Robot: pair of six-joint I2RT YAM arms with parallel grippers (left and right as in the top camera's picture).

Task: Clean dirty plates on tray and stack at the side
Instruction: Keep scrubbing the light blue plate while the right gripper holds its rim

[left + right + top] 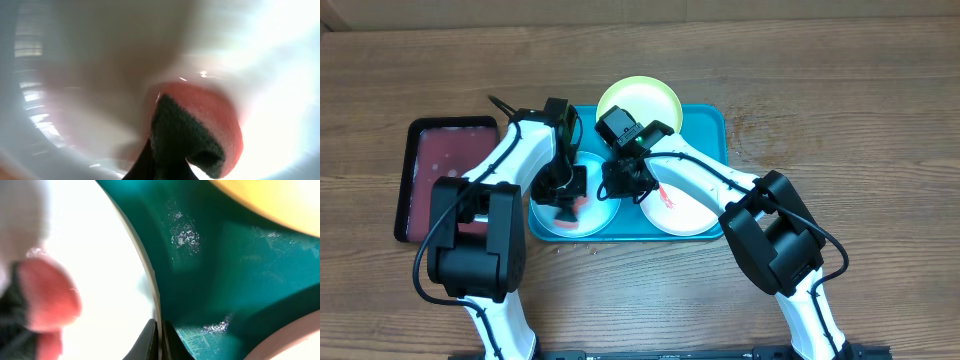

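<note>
Your teal tray (710, 125) holds three plates flat: yellow-green plate (638, 100) overlapping the far rim, blue plate (595, 218) near-left, white plate (690, 210) near-right, smeared red-orange.

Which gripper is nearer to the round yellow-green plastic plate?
Right. The right gripper pinches the rim of the round light blue plastic plate, near the yellow-green plate; the left gripper, farther off, holds a red sponge on the blue one.

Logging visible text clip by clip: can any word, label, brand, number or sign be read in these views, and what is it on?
No text can be read in any view.
On the tray, right wrist view: a patch of tiny print-like marks on its floor, too blurred to read.
On the plates, sponge and dark red tray: no markings visible.
</note>
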